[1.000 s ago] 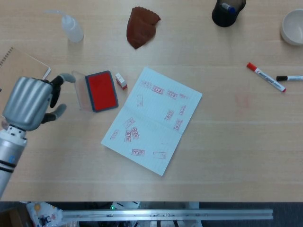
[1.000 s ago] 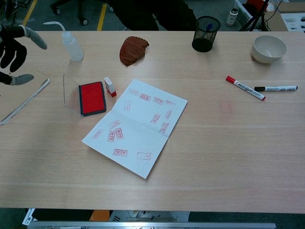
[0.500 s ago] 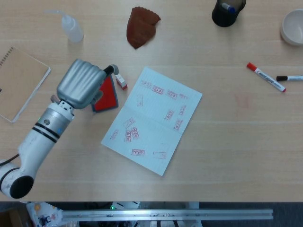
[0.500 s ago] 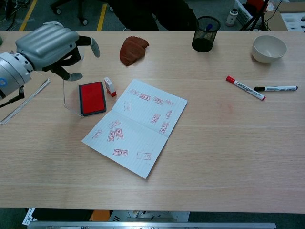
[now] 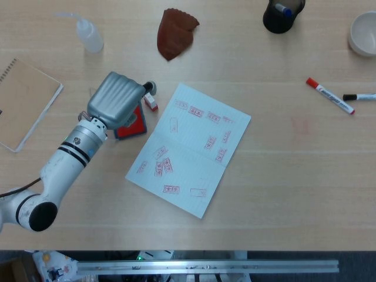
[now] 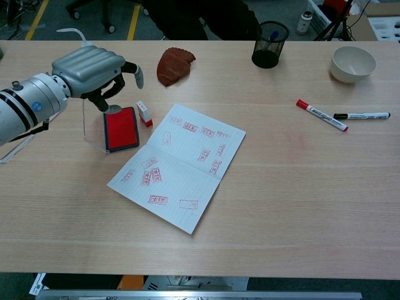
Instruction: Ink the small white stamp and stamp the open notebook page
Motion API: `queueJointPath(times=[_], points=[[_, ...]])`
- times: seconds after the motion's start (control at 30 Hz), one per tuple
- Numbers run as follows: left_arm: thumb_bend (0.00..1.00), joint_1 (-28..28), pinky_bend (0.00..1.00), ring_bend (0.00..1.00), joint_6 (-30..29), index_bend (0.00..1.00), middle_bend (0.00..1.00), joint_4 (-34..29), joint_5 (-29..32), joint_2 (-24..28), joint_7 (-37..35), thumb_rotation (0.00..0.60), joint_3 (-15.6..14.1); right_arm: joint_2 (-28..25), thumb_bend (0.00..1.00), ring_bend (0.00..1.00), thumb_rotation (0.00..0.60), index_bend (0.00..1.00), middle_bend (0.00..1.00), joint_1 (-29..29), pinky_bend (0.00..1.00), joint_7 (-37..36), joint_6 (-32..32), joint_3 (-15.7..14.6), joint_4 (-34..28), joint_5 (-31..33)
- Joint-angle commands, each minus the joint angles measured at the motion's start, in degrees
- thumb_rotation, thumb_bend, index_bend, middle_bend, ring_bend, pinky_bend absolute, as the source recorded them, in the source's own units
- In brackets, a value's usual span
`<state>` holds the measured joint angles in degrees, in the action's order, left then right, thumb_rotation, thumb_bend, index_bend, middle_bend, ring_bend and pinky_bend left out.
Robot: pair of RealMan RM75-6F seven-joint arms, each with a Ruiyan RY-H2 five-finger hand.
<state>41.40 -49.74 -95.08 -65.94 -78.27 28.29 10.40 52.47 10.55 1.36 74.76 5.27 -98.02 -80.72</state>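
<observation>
Fingers above one stamp, one ink pad.

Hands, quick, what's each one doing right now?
Left hand: open, holding nothing, above the ink pad.
Right hand: not in view.

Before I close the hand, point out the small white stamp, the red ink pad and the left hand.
small white stamp (image 6: 144, 113), chest view, on its white body.
red ink pad (image 6: 122, 129), chest view, on the red surface.
left hand (image 6: 94, 65), chest view, on its grey back.
</observation>
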Motion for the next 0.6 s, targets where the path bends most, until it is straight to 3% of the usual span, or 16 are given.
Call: queueJointPath(times=[0.03, 0.13, 0.3, 0.6], points=[[0.21, 1.06, 0.91, 0.74, 0.37, 0.33, 0.74, -0.04, 0.47, 0.22, 0.18, 0.600, -0.45, 0.06, 0.21, 0.33, 0.600, 0.34, 0.40, 0.06, 0.39, 0.06, -0.07, -0.03, 0.05, 0.01], [0.21, 1.69, 1.00, 0.81, -0.27, 0.35, 0.80, 1.42, -0.55, -0.80, -0.47, 0.600, -0.55, 0.11, 0.21, 0.33, 0.600, 0.34, 0.40, 0.10, 0.39, 0.03, -0.05, -0.08, 0.09, -0.09], [0.21, 3.12, 1.00, 0.95, -0.58, 0.42, 0.97, 5.62, -1.84, -3.26, -0.72, 0.600, -0.88, 0.23, 0.21, 0.33, 0.600, 0.34, 0.40, 0.08, 0.39, 0.03, -0.16, -0.20, 0.26, 0.07], [0.21, 5.80, 1.00, 1.00, 0.29, 0.48, 1.00, 10.36, 1.67, -6.99, 3.01, 0.600, -1.21, 0.04, 0.21, 0.33, 0.600, 0.34, 0.40, -0.09, 0.39, -0.03, 0.06, -0.30, 0.22, 0.16]])
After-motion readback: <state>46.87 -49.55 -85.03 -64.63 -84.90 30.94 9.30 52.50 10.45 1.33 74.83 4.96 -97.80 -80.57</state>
